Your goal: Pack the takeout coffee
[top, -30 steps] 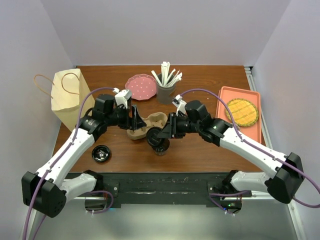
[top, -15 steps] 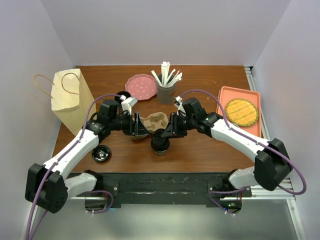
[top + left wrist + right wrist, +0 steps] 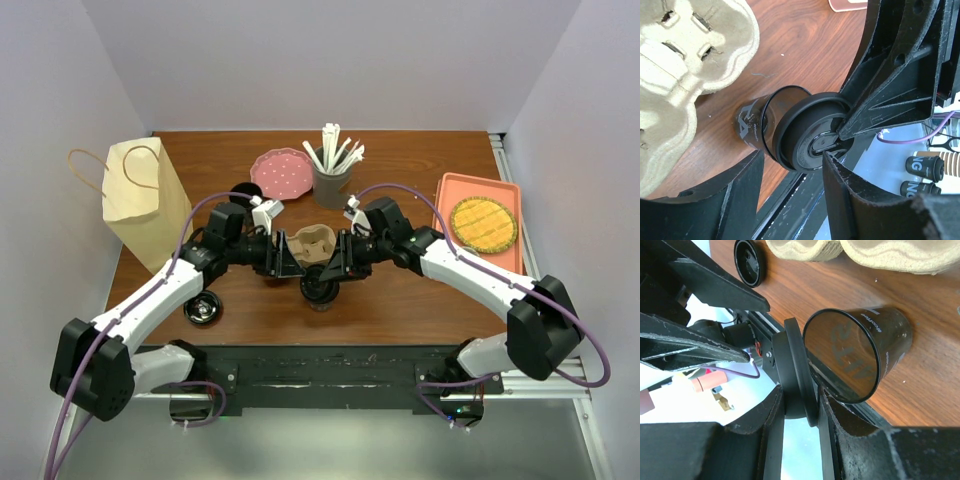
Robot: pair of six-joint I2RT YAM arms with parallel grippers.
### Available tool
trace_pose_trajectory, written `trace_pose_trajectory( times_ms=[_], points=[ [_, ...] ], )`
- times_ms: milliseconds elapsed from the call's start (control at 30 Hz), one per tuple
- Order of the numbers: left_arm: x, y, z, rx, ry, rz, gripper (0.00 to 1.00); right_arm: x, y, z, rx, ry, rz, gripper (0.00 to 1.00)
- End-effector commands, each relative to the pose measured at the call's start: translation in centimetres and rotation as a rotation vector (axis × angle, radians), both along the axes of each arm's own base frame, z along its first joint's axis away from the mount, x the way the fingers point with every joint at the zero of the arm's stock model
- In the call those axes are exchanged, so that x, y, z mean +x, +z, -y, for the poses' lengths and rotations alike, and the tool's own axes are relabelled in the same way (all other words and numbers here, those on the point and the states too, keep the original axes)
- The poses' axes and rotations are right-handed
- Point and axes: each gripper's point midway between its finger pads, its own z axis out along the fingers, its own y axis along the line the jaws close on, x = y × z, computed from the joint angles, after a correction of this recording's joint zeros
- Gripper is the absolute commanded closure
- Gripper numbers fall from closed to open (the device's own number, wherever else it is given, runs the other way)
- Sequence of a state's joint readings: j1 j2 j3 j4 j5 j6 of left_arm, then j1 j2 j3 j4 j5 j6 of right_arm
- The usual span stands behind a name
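Note:
The takeout coffee cup [image 3: 320, 291], black with white lettering, stands on the table in front of the cardboard carrier [image 3: 310, 245]. It shows in the left wrist view [image 3: 751, 125] and the right wrist view [image 3: 885, 340]. My right gripper [image 3: 335, 266] [image 3: 800, 405] is shut on its black lid [image 3: 799, 375], held tilted, half on the cup's rim and leaving the mouth partly uncovered. The lid [image 3: 812, 137] also shows in the left wrist view. My left gripper [image 3: 286, 262] [image 3: 792, 160] is open, its jaws on either side of the cup's top without touching it.
A loose black lid [image 3: 203, 308] [image 3: 750, 262] lies at the front left. A paper bag [image 3: 140, 195] stands at the left. A pink plate [image 3: 283, 172] and a cup of stirrers [image 3: 331, 178] are behind. An orange tray [image 3: 450, 190] holds a round waffle at the right.
My left gripper has moved slightly right and back toward me, beside the cup. My right gripper has stayed at the cup with the lid in it.

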State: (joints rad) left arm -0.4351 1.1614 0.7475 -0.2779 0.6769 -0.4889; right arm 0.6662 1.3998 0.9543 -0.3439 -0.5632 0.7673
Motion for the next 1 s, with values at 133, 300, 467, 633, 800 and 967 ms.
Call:
trace_pose_trajectory(
  times_ms=[133,300,467,633,800,967],
  points=[
    [-0.3,-0.7,0.6,0.011,-0.031,0.005,0.47,-0.1,0.9,-0.1,0.040,-0.009,0.005,0.82],
    [-0.5,-1.4,0.7,0.036,-0.038,-0.005,0.50,0.0,0.4,-0.1,0.027,-0.017,-0.003,0.82],
    [-0.6,-1.7,0.8,0.048,-0.042,-0.010,0.51,0.0,0.0,0.0,0.020,-0.020,-0.015,0.81],
    [-0.6,-1.9,0.9,0.056,-0.042,-0.014,0.52,-0.1,-0.2,0.1,0.013,-0.019,-0.023,0.80],
    [-0.7,-2.1,0.9,0.065,-0.039,-0.019,0.52,-0.1,-0.5,0.2,0.004,-0.018,-0.024,0.78],
    [-0.8,-2.2,1.1,0.070,-0.042,-0.021,0.53,0.0,-0.7,0.3,-0.003,-0.024,-0.023,0.76]
  ],
)
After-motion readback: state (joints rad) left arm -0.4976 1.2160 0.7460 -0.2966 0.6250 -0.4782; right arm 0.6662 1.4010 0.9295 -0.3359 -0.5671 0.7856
